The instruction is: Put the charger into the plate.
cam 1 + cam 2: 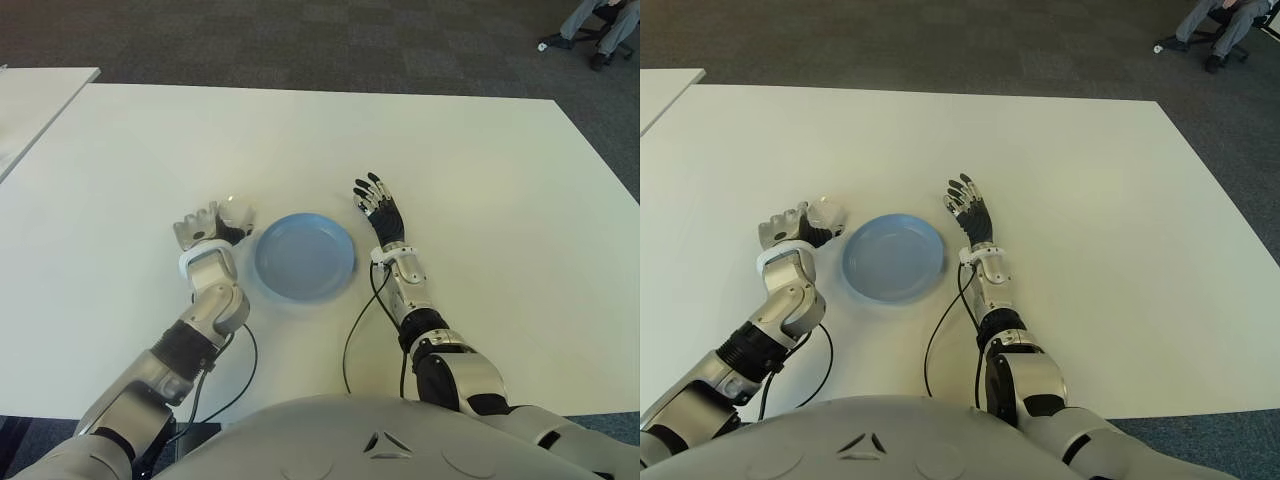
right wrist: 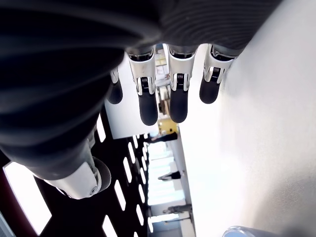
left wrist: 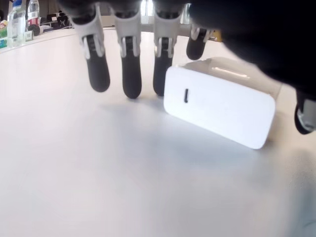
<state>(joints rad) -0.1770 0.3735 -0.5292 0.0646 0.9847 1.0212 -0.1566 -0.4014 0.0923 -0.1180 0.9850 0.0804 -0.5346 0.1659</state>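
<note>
The white block charger (image 1: 238,211) lies on the white table (image 1: 480,200), just left of the empty blue plate (image 1: 304,258). My left hand (image 1: 222,222) reaches over the charger from the near side. In the left wrist view the charger (image 3: 219,106) sits on the tabletop between my hanging fingers (image 3: 131,74) and my thumb (image 3: 304,116); the fingers are spread and do not clamp it. My right hand (image 1: 376,203) shows just right of the plate with its fingers stretched out, holding nothing.
A second white table (image 1: 30,100) stands at the far left. Someone's legs on a chair (image 1: 598,25) show at the far right on the dark carpet. Black cables (image 1: 350,340) trail from my wrists to the table's near edge.
</note>
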